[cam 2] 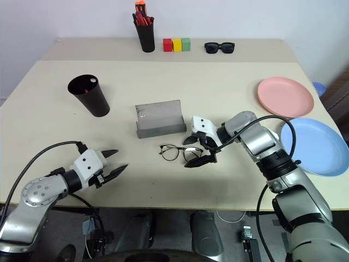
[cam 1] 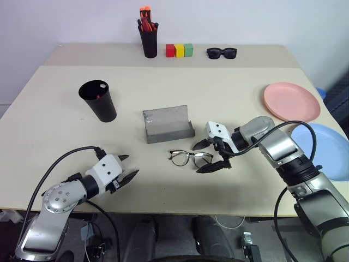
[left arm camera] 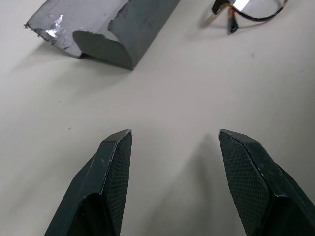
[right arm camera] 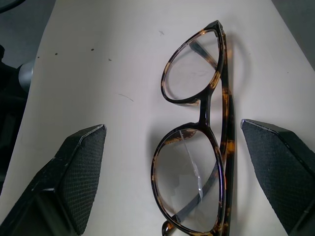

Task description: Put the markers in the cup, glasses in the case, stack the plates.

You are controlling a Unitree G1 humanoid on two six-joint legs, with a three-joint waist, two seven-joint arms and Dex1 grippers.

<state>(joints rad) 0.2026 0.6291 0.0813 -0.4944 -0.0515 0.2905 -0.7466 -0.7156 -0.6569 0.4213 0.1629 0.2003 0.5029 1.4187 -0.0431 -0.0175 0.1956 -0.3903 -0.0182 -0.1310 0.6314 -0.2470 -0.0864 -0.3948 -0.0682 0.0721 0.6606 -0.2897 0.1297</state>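
The tortoiseshell glasses [cam 1: 188, 158] lie unfolded on the table, just in front of the grey case [cam 1: 168, 125], which stands open. My right gripper [cam 1: 199, 158] is open and straddles their right lens, one finger on each side, as the right wrist view shows around the glasses [right arm camera: 197, 132]. My left gripper [cam 1: 130, 166] hovers open and empty near the table's front left, pointing toward the case [left arm camera: 108, 29]. The black cup [cam 1: 98, 100] stands at the left, with a red tip and a white tip of the markers [cam 1: 98, 96] showing inside. The pink plate [cam 1: 292, 101] and the blue plate [cam 1: 322, 150] lie side by side at the right.
Along the back stand a black pen holder [cam 1: 149, 38] with red-orange markers, three coloured blocks [cam 1: 179, 50] and dark sunglasses [cam 1: 221, 53]. The blue plate reaches the table's right edge. The table's front edge runs just below both grippers.
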